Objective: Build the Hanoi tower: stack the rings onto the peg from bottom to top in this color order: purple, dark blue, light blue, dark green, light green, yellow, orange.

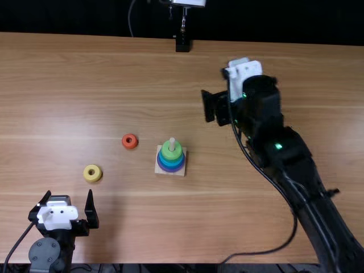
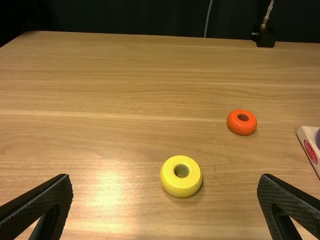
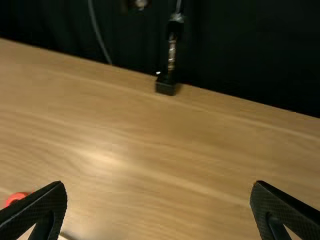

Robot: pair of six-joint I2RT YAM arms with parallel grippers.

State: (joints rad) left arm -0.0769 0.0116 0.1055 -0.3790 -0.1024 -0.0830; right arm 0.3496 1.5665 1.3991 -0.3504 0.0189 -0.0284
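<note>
In the top view the peg base (image 1: 179,173) holds several stacked rings, with a green ring (image 1: 172,151) uppermost around the pale peg tip, above blue and purple ones. Left of it lie the orange ring (image 1: 130,141) and the yellow ring (image 1: 92,173), flat on the table. My left gripper (image 1: 67,200) is open just nearer the table's front edge than the yellow ring. My right gripper (image 1: 207,107) is beyond and right of the peg. In the left wrist view, the left gripper (image 2: 165,187) has the yellow ring (image 2: 181,184) between and beyond its fingers. The right gripper (image 3: 159,192) stands wide open.
A dark stand (image 1: 182,44) with a metal rod is at the table's far edge. The right arm (image 1: 284,153) stretches over the table's right side, its cable looping toward the front edge. Bare wood (image 1: 74,102) lies beyond the loose rings.
</note>
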